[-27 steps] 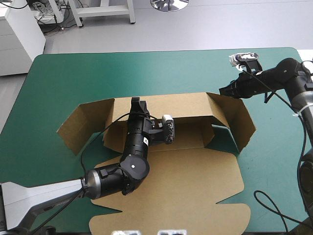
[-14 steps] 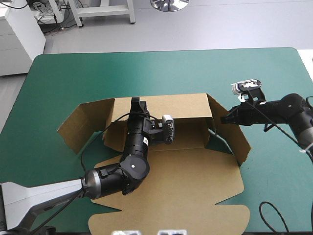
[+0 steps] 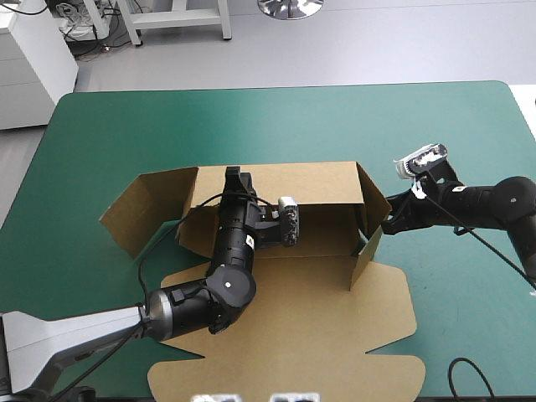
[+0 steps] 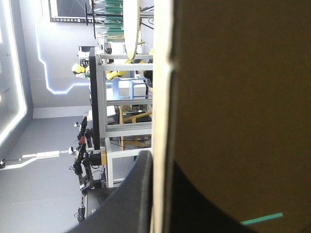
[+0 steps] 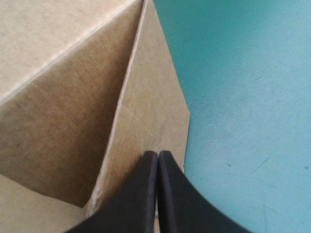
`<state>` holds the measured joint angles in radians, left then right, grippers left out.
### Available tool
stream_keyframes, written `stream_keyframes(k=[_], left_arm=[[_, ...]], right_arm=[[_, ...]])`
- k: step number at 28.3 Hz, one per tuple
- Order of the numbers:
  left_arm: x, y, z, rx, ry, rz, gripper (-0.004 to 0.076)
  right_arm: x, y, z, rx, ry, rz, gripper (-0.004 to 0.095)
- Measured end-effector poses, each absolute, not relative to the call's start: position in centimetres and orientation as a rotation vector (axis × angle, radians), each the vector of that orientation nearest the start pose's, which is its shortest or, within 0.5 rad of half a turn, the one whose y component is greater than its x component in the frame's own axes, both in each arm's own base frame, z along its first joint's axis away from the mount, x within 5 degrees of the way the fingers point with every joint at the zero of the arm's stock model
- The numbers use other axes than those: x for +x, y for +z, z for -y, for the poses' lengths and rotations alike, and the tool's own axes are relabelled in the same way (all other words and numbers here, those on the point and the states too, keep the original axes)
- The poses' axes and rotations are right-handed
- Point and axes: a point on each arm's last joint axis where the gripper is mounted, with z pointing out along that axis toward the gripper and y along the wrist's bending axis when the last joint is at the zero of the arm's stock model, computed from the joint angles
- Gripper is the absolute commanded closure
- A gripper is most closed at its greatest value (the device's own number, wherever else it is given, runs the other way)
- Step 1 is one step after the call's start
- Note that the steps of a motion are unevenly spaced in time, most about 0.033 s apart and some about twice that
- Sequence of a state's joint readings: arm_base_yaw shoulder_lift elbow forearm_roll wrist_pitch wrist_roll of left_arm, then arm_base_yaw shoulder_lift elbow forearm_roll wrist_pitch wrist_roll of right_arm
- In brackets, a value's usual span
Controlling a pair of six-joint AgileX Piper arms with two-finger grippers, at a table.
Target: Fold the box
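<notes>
The brown box (image 3: 327,310) lies mid-table, its scalloped lid flat toward the front edge and its back wall (image 3: 293,180) raised. My left gripper (image 3: 233,180) is shut on that wall's top edge. In the left wrist view the board's edge (image 4: 160,97) runs between the two black fingers of the left gripper (image 4: 160,162). My right gripper (image 3: 387,219) is shut and empty, its tip against the outer face of the right side flap (image 3: 373,213), which stands swung inward. In the right wrist view the right gripper (image 5: 158,155) rests on that flap (image 5: 146,111).
The left side flap (image 3: 146,209) still spreads outward toward the table's left side. The lid's front edge reaches close to the table's front edge. Teal-green cover (image 3: 276,117) shows beyond the back wall and to the right of the box (image 5: 243,97).
My right gripper has moved toward the front along the box's right side, pushing the right side flap from spread out to swung inward. The left arm has not moved.
</notes>
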<state>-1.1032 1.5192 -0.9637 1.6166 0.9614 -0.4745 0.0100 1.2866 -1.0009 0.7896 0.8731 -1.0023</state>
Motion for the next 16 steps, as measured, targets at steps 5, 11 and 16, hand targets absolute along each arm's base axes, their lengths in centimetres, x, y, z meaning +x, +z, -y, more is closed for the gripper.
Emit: stream_keyframes(k=[5, 11, 16], left_arm=[[20.4, 29.3, 23.9, 1.384, 0.985, -1.322, 0.0734], [20.4, 29.2, 23.9, 1.385, 0.979, -1.331, 0.0734], [20.4, 29.1, 23.9, 1.385, 0.972, -1.346, 0.0734]], right_arm=[[25.0, 31.1, -5.4, -0.812, 0.536, -2.235, 0.0923], [23.9, 28.2, -5.4, -0.889, 0.562, -2.284, 0.0732], [23.5, 27.8, -5.7, -0.939, 0.603, -2.262, 0.0309]])
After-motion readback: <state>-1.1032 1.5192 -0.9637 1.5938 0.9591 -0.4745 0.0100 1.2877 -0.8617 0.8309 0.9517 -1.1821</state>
